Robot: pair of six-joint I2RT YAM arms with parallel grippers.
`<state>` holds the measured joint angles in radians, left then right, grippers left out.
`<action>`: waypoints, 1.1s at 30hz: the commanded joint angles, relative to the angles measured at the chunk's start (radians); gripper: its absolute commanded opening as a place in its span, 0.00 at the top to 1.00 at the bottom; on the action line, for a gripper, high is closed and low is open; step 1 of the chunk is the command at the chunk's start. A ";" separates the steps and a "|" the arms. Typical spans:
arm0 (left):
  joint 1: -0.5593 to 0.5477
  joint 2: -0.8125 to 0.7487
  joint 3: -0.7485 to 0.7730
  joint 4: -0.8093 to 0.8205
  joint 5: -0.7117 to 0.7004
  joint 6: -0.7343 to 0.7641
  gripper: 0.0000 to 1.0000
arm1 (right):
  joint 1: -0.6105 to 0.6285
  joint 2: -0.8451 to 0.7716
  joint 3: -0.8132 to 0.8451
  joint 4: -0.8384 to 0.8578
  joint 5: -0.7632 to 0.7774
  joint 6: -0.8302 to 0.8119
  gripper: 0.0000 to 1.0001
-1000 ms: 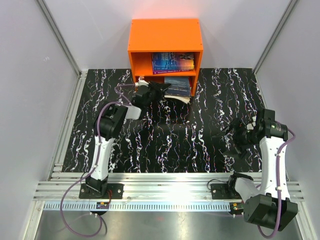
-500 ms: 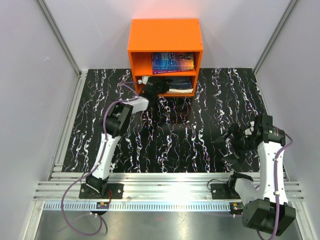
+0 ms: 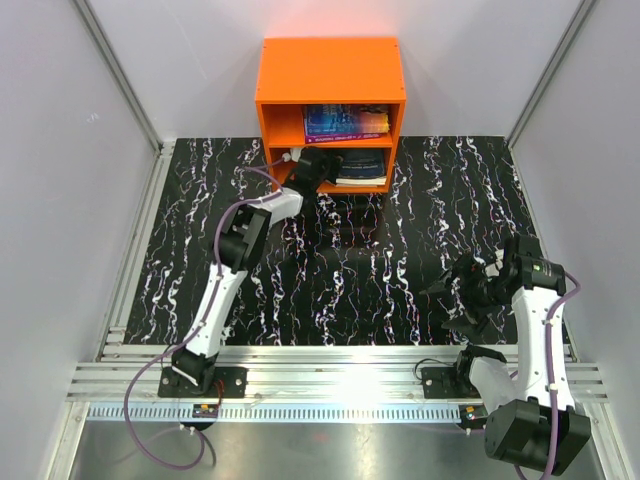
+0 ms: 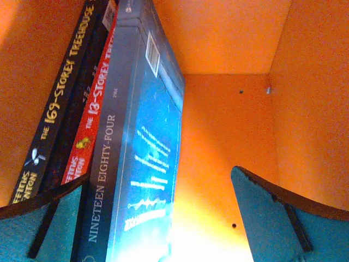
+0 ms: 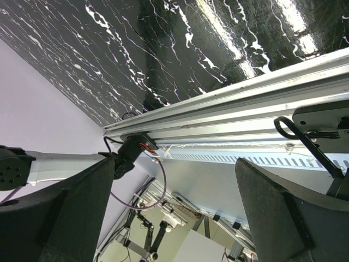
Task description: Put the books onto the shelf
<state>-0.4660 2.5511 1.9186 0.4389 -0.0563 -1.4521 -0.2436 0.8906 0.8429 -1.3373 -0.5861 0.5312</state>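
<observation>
The orange shelf [image 3: 330, 80] stands at the back of the table. Books [image 3: 346, 122] lie in its upper compartment and a stack of books [image 3: 362, 170] in its lower one. My left gripper [image 3: 328, 162] reaches into the lower compartment. In the left wrist view it [image 4: 163, 224] is open. The blue-grey "Nineteen Eighty-Four" book [image 4: 147, 164] stands between the fingers, close to the left pad [image 4: 38, 229] and apart from the right one. A red spine [image 4: 92, 136] and a black spine [image 4: 60, 125] lie beyond it against the orange wall [image 4: 229, 109]. My right gripper [image 3: 455, 295] hangs open and empty at the right.
The black marbled mat [image 3: 350, 270] covers the table between grey walls. An aluminium rail [image 3: 330, 385] runs along the near edge. The right wrist view shows my right gripper [image 5: 174, 218] above that rail [image 5: 229, 109], with the left arm's base [image 5: 131, 153] behind.
My left gripper pushed the blue-grey book into the lower compartment, then opened and let it go. The right arm drew back slightly toward the near side.
</observation>
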 commanded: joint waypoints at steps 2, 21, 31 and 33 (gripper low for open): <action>0.055 -0.129 -0.055 -0.080 0.116 0.194 0.01 | 0.009 -0.004 -0.004 -0.030 -0.012 -0.004 0.00; 0.092 -0.416 -0.384 -0.442 0.340 0.286 0.01 | 0.013 -0.013 -0.034 0.046 -0.080 0.055 0.00; -0.025 -0.499 -0.471 -0.450 0.335 0.406 1.00 | 0.013 -0.039 -0.042 0.046 -0.083 0.061 0.00; -0.046 -0.468 -0.446 -0.443 0.352 0.386 1.00 | 0.013 -0.048 -0.048 0.038 -0.083 0.059 0.00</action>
<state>-0.4725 2.0651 1.4475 -0.0261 0.2615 -1.0821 -0.2371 0.8627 0.8043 -1.3018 -0.6483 0.5846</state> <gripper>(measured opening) 0.008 0.994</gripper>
